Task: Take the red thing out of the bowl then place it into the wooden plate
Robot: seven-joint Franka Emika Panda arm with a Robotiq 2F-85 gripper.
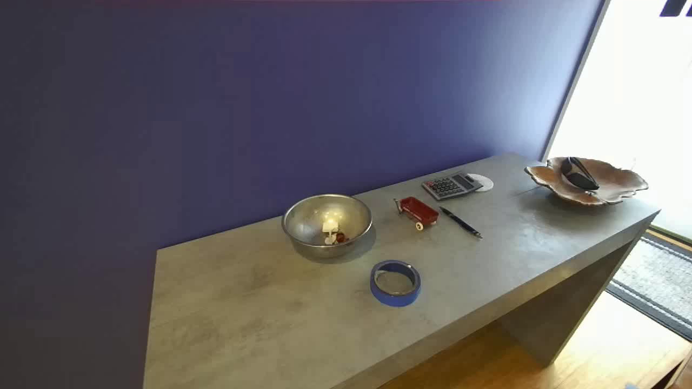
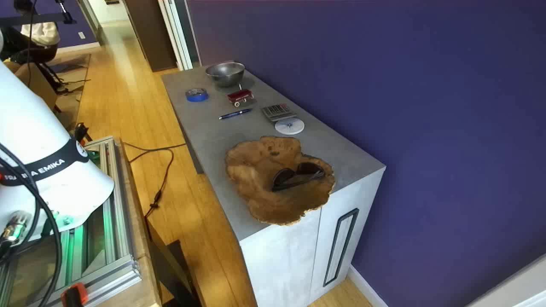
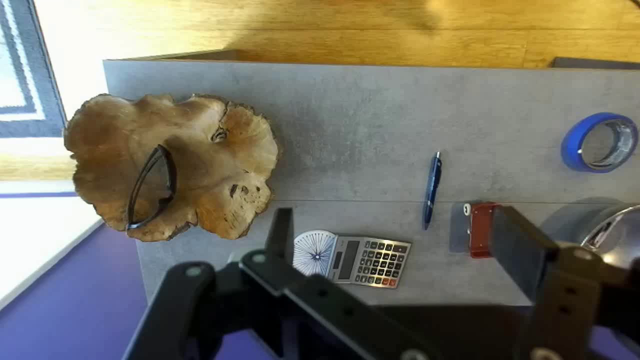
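The red thing is a tiny dark red object in the bottom of the shiny metal bowl, beside something pale. The bowl also shows in an exterior view, its inside hidden there, and is partly cut off at the right edge of the wrist view. The brown wooden plate with a wavy rim holds dark sunglasses; it also shows in an exterior view and at the left of the wrist view. My gripper is open and empty above the table, its fingers wide apart over the calculator area.
A red toy wagon, a pen and a calculator with a white disc lie between bowl and plate, and a blue tape ring lies beside the bowl. The purple wall runs along the table's back. The arm's base stands across the floor.
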